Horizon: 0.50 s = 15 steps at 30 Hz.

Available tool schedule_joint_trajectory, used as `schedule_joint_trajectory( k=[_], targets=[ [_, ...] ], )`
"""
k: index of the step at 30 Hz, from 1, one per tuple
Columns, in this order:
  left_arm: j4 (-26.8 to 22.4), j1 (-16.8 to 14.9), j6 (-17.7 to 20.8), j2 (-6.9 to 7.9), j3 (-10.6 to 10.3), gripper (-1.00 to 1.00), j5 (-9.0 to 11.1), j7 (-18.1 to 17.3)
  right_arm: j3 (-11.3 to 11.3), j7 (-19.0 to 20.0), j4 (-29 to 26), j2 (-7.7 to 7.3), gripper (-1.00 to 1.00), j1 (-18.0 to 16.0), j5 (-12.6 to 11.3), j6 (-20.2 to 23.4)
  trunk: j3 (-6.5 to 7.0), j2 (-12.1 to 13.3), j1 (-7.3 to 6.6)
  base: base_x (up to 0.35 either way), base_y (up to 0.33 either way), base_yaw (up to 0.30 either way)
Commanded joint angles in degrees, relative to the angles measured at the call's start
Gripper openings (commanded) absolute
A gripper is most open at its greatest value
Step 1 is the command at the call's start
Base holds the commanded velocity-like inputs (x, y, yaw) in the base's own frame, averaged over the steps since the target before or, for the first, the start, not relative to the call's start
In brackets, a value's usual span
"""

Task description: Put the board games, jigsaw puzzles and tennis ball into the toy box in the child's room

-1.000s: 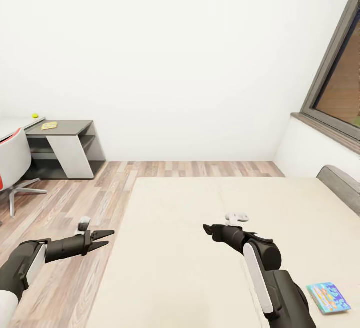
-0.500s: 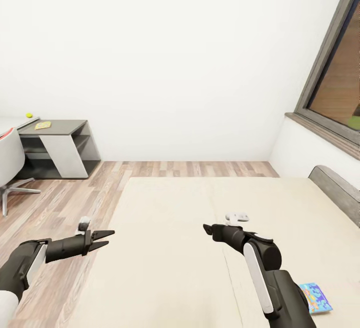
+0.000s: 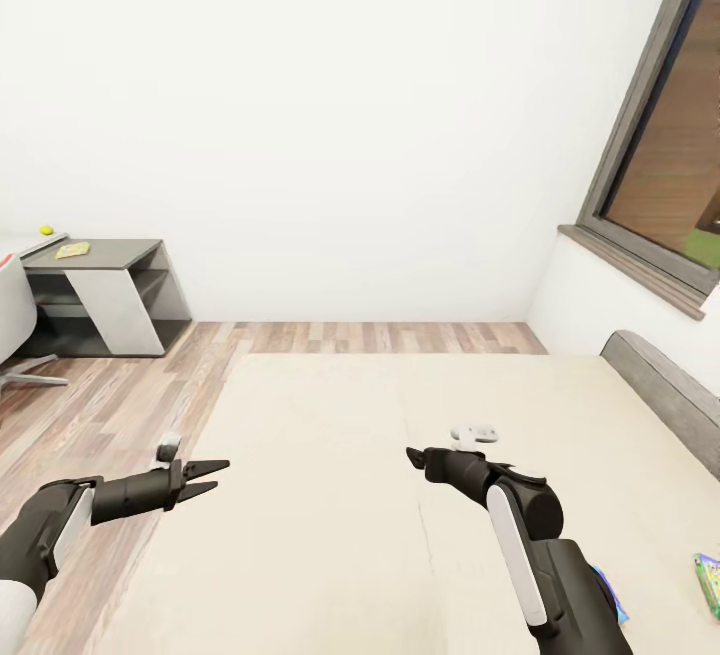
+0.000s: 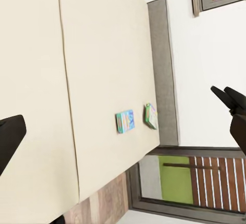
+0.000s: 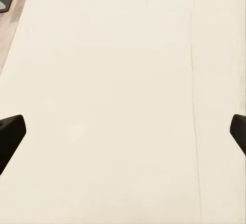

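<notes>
The bed [image 3: 330, 455] with beige pads lies below both arms. Near its headboard [image 4: 163, 70] lie two board games: a blue one [image 4: 125, 121] and a white-and-green one [image 4: 150, 116]. In the head view the blue one [image 3: 606, 587] is mostly hidden behind my right arm, and the white-and-green one [image 3: 708, 583] shows at the right edge. Far left stands the table [image 3: 110, 257], with the tennis ball [image 3: 45, 230] and a flat yellow box [image 3: 72, 250] on it. My left gripper [image 3: 220, 473] hovers open at the bed's left edge. Over the bed's middle, my right gripper [image 3: 412, 455] is open. The jigsaw puzzles and toy box are out of view.
A white chair with a red patch [image 3: 10, 300] stands by the table at the left edge. Wooden floor [image 3: 120, 395] runs between the table and the bed. A window [image 3: 670, 155] fills the right wall above the grey headboard [image 3: 660, 390].
The whole view has swung right. The table drifted toward the left edge, the blue game slid behind my right arm, and the white-and-green game came into sight. Both arms hold the same pose.
</notes>
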Motion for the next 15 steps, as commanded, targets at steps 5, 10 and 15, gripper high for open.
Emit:
schedule_joint_trajectory(
  k=[5,10,15],
  targets=[
    [-0.03,-0.04,0.48,0.01,0.03,1.0,0.09,-0.11,-0.05,0.16,-0.04,0.02,1.0,-0.05,0.06,0.26,-0.12,-0.13,0.04,0.0,-0.246,0.0],
    [-0.03,-0.04,0.46,0.01,0.03,1.0,0.09,-0.11,-0.11,0.16,-0.02,0.02,1.0,-0.03,0.07,0.21,-0.12,-0.13,0.04,0.0,-0.246,0.0],
    [-0.01,-0.04,0.46,0.01,0.03,1.0,0.09,-0.11,-0.13,0.16,-0.03,0.02,1.0,-0.06,0.07,0.19,-0.12,-0.13,0.04,0.0,-0.246,0.0]
  ],
)
